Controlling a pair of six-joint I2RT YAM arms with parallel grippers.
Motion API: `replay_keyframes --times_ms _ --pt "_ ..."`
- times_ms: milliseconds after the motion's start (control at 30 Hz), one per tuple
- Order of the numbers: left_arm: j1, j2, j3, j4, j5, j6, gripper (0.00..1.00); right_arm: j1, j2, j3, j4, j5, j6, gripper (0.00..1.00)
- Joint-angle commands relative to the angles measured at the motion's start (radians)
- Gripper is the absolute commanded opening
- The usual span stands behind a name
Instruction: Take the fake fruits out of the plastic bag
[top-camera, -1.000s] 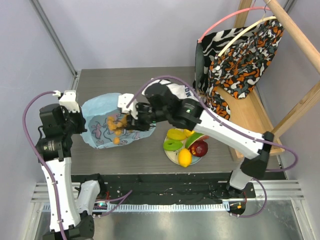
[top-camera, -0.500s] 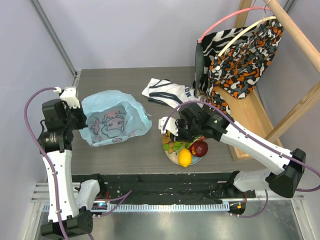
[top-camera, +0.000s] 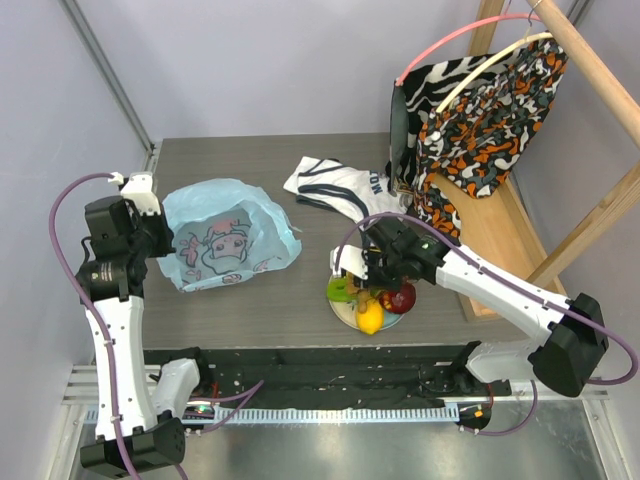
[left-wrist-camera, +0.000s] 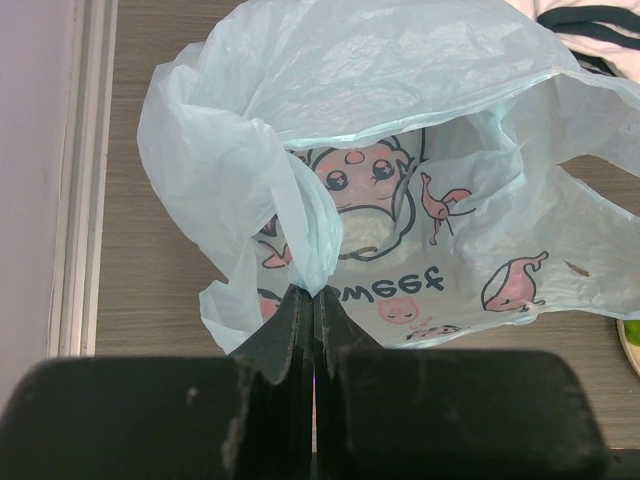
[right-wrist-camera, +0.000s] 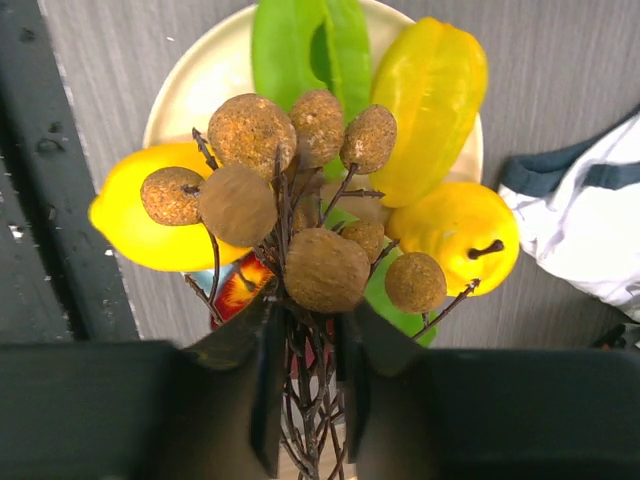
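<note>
The longan bunch (right-wrist-camera: 300, 230) is pinched by its stems in the right gripper (right-wrist-camera: 305, 312), just above the plate (right-wrist-camera: 190, 90), where other fake fruits (right-wrist-camera: 432, 95) are piled. Left of the plate, the plastic bag (left-wrist-camera: 420, 120), seemingly emptied, is pinched by the left gripper (left-wrist-camera: 307, 312). Only the putting down seems left.

Both arms (top-camera: 112, 340) white w/ black joints (top-camera: 105, 265), purple cables (top-camera: 56, 220) alongside.

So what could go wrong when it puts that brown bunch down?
The plate is already crowded, so the longan bunch might land on the lemon near the rim and roll off, or nudge it off. Also, the right gripper holds only thin twiggy stems, which could snag when it opens.
</note>
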Motion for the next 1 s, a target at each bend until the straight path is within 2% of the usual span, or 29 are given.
replay_keyframes --times_ms 0,33,133,200,400,533,567,600,633,667,733,767,800,900,933,967 --pt "0.006 -0.002 0.021 0.033 0.008 -0.013 0.0 -0.021 0.007 0.0 0.064 0.026 -0.011 0.39" --pt "0.006 0.001 0.022 0.033 0.008 -0.012 0.0 -0.024 0.001 -0.006 0.067 0.025 -0.013 0.59" --pt "0.007 0.005 0.028 0.037 0.011 -0.013 0.0 -0.024 -0.028 -0.026 0.069 0.003 -0.034 0.67" --pt "0.004 0.008 0.028 0.037 0.015 -0.015 0.0 -0.022 -0.048 -0.022 0.069 -0.003 -0.034 0.78" --pt "0.006 0.016 0.025 0.04 0.049 -0.018 0.0 -0.022 -0.064 0.098 0.058 -0.046 0.03 0.82" --pt "0.004 0.076 0.047 0.088 0.12 -0.032 0.0 -0.022 -0.036 0.202 0.104 -0.066 0.157 0.86" --pt "0.004 0.099 0.075 0.103 0.143 -0.056 0.0 -0.024 -0.03 0.239 0.133 -0.061 0.177 0.88" --pt "0.004 0.164 0.1 0.138 0.153 -0.067 0.0 -0.022 -0.022 0.253 0.153 -0.051 0.206 0.99" --pt "0.006 0.2 0.128 0.154 0.164 -0.072 0.0 -0.024 -0.01 0.265 0.181 -0.025 0.24 1.0" --pt "0.003 0.238 0.202 0.169 0.172 -0.076 0.0 -0.031 -0.005 0.279 0.239 0.012 0.312 1.0" --pt "0.003 0.364 0.299 0.2 0.167 -0.093 0.0 -0.036 0.015 0.281 0.282 0.038 0.346 1.0" --pt "0.003 0.407 0.42 0.204 0.166 -0.101 0.0 -0.037 0.025 0.285 0.312 0.06 0.38 1.0" --pt "0.003 0.468 0.477 0.212 0.166 -0.118 0.0 -0.039 0.033 0.284 0.331 0.127 0.401 1.0" --pt "0.001 0.53 0.655 0.209 0.161 -0.129 0.0 -0.071 0.036 0.278 0.373 0.154 0.463 1.0" --pt "0.003 0.527 0.668 0.202 0.164 -0.118 0.02 -0.076 0.027 0.267 0.377 0.154 0.464 1.0" --pt "0.003 0.513 0.665 0.192 0.163 -0.106 0.2 -0.076 0.012 0.259 0.377 0.154 0.463 1.0"
